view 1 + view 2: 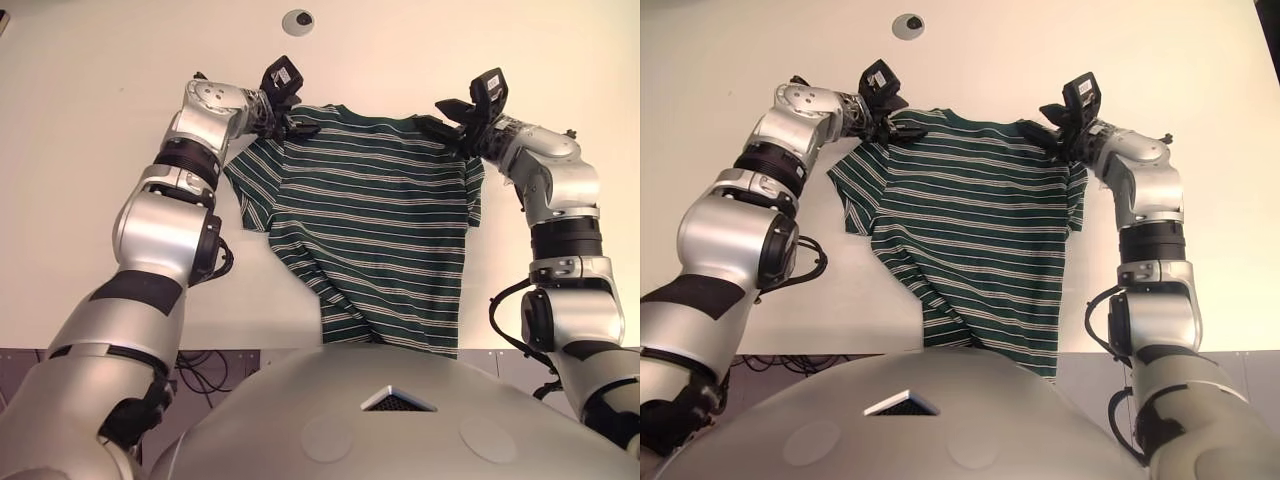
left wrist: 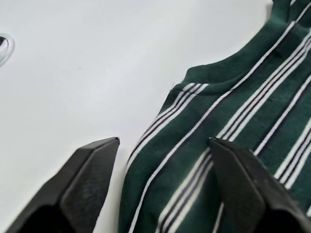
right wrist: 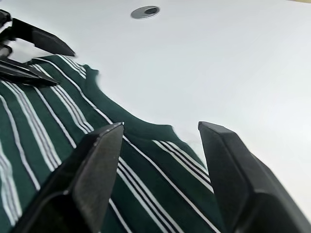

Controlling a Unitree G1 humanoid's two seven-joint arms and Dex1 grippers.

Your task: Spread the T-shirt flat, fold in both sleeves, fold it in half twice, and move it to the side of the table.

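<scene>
Both arms extended forward, left claw (image 2: pixel 164 141) and right claw (image 3: pixel 161 124) spread apart over T-shirt (image 1: pixel 380 220) shoulders.

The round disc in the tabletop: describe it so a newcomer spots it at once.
Start at the white table. Past the collar of the green striped T-shirt, toward the far edge, lies a small grey disc. Nothing else there is round.

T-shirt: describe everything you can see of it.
The T-shirt is short-sleeved, of dark green knit-looking fabric with thin white stripes. It lies on the white table, collar away from the robot, hem at the near edge. Its lower part narrows along a diagonal crease, so it is not fully flat. The open left gripper and right gripper straddle its shoulders.
</scene>
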